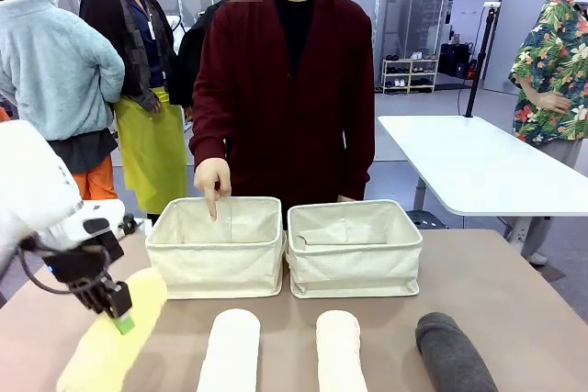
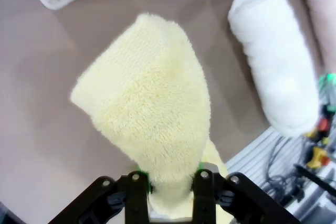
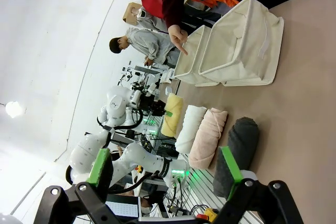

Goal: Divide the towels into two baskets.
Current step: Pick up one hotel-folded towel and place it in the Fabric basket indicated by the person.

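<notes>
Three rolled towels lie in a row along the near table edge: white (image 1: pixel 230 351), cream-pink (image 1: pixel 340 351) and dark grey (image 1: pixel 455 351); the pale yellow one is lifted off the table. My left gripper (image 1: pixel 118 317) is shut on the yellow towel (image 2: pixel 152 114), its green-padded fingers (image 2: pixel 137 184) pinching the pile from both sides. Two cream canvas baskets stand side by side behind the row, left (image 1: pixel 216 268) and right (image 1: pixel 354 268), both with nothing inside. My right gripper (image 3: pixel 165 166) hangs open above the table, looking over the grey towel (image 3: pixel 236 153) and the baskets (image 3: pixel 241 45).
A person in a dark red cardigan stands behind the baskets, one hand (image 1: pixel 213 185) pointing a finger down into the left basket. The white towel (image 2: pixel 275 61) lies close beside the yellow one. Bare tabletop (image 1: pixel 514 291) lies right of the baskets.
</notes>
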Controlling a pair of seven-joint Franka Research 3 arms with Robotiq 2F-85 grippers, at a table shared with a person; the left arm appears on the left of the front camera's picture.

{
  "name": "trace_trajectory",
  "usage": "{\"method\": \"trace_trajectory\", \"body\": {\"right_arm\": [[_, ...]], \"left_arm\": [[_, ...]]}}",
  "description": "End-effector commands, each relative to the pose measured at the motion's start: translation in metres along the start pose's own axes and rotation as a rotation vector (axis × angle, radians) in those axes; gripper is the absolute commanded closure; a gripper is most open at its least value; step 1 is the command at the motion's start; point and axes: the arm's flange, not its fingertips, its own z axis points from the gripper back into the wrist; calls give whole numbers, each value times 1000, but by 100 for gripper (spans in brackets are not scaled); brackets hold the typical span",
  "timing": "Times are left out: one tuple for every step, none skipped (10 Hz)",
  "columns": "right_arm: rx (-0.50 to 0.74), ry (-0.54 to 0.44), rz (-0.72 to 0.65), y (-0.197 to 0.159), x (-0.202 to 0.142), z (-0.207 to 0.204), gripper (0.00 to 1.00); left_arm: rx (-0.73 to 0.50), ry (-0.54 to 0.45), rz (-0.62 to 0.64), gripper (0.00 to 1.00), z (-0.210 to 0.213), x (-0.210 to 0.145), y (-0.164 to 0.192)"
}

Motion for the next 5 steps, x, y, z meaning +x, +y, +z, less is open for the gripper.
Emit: {"method": "trace_trajectory", "body": {"right_arm": [[9, -5, 12, 3, -1, 0, 0], [9, -5, 12, 3, -1, 0, 0], [9, -5, 12, 3, -1, 0, 0], [9, -5, 12, 3, -1, 0, 0], [9, -5, 12, 3, -1, 0, 0]], "left_arm": [[-15, -7, -138, 100, 47, 4, -10], [-14, -3, -280, 100, 63, 11, -8], [-36, 14, -488, 100, 76, 17, -2], [3, 25, -597, 100, 82, 21, 3], [-15, 56, -757, 100, 84, 19, 5]]}}
